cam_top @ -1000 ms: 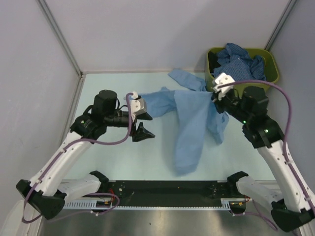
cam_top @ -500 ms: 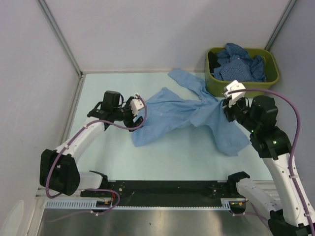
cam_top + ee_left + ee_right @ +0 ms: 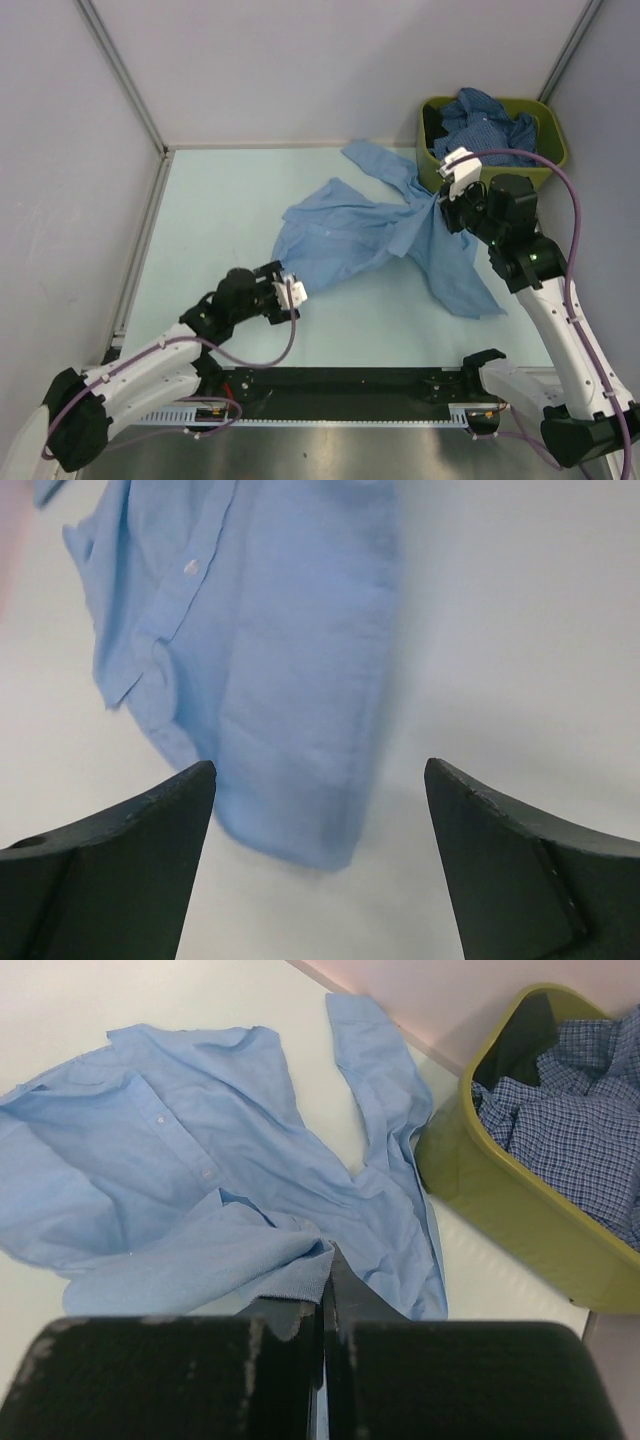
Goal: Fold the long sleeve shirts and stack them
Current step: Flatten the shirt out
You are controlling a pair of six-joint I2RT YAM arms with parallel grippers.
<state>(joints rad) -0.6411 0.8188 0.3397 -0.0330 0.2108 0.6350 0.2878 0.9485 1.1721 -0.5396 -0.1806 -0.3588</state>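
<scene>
A plain light blue long sleeve shirt lies spread and crumpled on the table, one sleeve reaching back towards the bin. My right gripper is shut on a fold of it near the bin and lifts that part. My left gripper is open and empty, low near the table's front, just off the shirt's near left corner. Darker blue patterned shirts lie bundled in the olive-green bin; they also show in the right wrist view.
The olive-green bin stands at the back right corner against the walls. Grey walls close the table at the back and both sides. A black rail runs along the near edge between the arm bases.
My left gripper has let go of the shirt's left edge and pulled back towards the front of the table. The shirt has dropped and spread flatter. My right gripper stays shut on it.
</scene>
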